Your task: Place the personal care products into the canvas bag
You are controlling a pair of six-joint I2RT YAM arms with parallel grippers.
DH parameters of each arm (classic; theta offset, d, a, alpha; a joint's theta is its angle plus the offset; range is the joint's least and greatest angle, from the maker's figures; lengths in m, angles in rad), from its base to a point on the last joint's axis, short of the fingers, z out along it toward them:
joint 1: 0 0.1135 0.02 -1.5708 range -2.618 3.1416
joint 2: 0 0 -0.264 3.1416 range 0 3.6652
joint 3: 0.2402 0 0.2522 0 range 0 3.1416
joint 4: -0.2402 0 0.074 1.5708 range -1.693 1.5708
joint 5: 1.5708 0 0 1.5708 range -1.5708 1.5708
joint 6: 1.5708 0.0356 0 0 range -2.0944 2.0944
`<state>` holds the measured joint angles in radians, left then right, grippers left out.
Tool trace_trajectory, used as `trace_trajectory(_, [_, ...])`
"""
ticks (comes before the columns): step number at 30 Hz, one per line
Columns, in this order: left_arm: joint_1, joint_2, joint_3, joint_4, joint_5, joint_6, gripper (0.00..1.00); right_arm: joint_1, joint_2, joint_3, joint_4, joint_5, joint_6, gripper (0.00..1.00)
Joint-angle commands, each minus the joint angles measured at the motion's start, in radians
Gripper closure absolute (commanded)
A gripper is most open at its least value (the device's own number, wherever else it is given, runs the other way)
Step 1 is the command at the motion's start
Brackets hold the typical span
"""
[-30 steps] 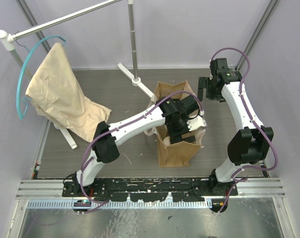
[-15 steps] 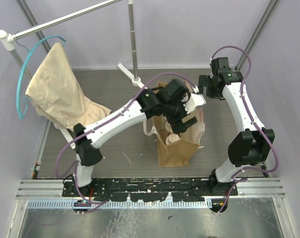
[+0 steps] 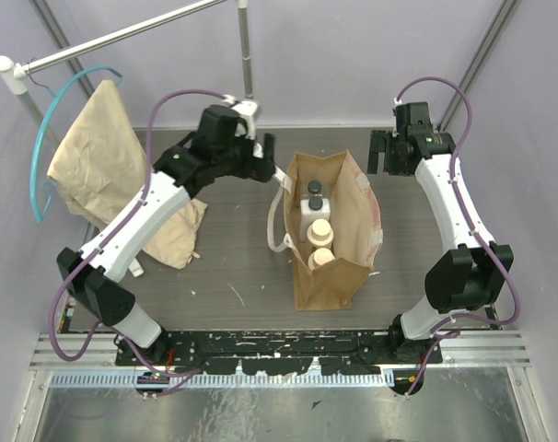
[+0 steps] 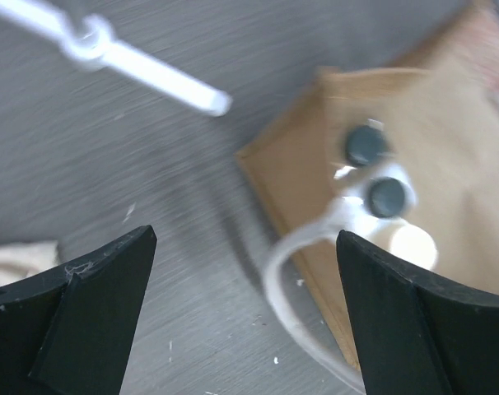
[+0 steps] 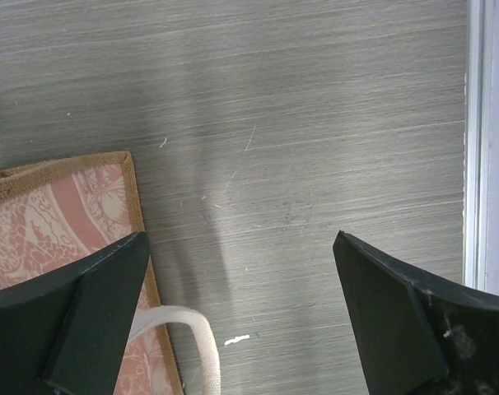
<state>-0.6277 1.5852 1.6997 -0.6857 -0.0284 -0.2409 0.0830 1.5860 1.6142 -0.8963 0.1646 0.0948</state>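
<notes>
Left fingers (image 4: 85,321) and right fingers (image 5: 68,329) are open and empty, but bumping the canvas bag (image 3: 330,285) could spill its bottles (image 3: 313,206).

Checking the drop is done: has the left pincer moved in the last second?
Yes. The left pincer was over the canvas bag's mouth a second ago; it now sits open to the left of the bag's far corner, clear of it.

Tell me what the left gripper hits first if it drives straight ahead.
Probably the bare table beside the canvas bag; the bag's white strap lies close, so depth is uncertain.
</notes>
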Motion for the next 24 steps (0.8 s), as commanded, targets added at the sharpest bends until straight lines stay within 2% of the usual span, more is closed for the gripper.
trace_trajectory(1, [0.107, -0.113, -0.114, 0.04, -0.092, -0.155, 0.02, -0.001, -0.073, 0.042, 0.094, 0.036, -0.015, 0.0])
trace_trajectory(7, [0.181, -0.144, -0.137, -0.032, -0.186, -0.159, 0.02, 0.0, -0.057, 0.041, 0.105, 0.045, -0.029, 0.0])
trace_trajectory(18, [0.182, -0.155, -0.134, -0.111, -0.402, -0.254, 0.02, 0.0, -0.054, 0.056, 0.105, 0.045, -0.029, 0.0])
trace_trajectory(24, [0.183, -0.185, -0.168, -0.105, -0.447, -0.248, 0.02, -0.001, -0.052, 0.072, 0.097, 0.045, -0.035, 0.0])
